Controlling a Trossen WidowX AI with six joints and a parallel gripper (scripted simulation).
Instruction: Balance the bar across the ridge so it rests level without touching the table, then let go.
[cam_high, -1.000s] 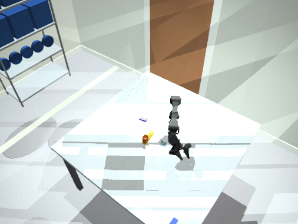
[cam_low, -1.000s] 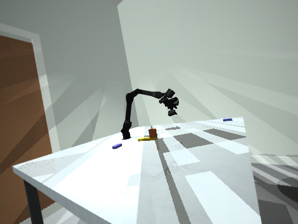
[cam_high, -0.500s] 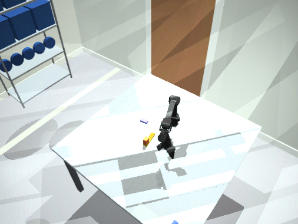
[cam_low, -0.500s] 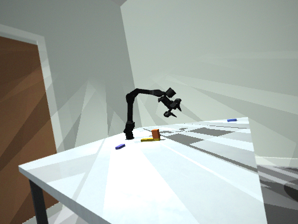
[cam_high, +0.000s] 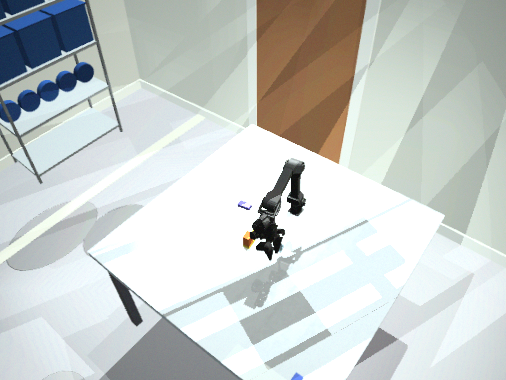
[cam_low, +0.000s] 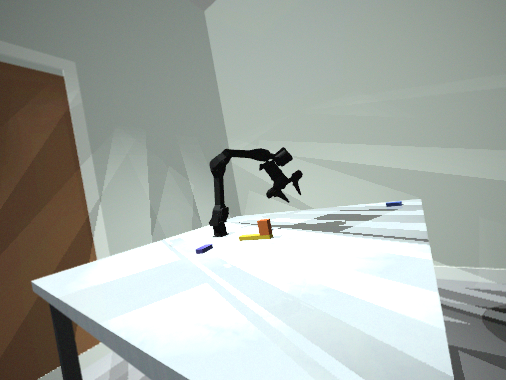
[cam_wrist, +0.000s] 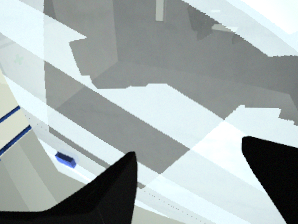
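Note:
A yellow bar lies flat on the table. An orange block stands upright at the bar's right part in the exterior view; whether it touches the bar is unclear. The arm hides most or all of the bar in the top view. No other ridge shape can be made out. My gripper is open and empty, high above the table, past the orange block from the arm's base. Neither bar nor block shows in the wrist view.
A small blue-violet block lies near the arm's base. Another blue block lies by the table's far edge. Hard shadows and bright patches cross the table.

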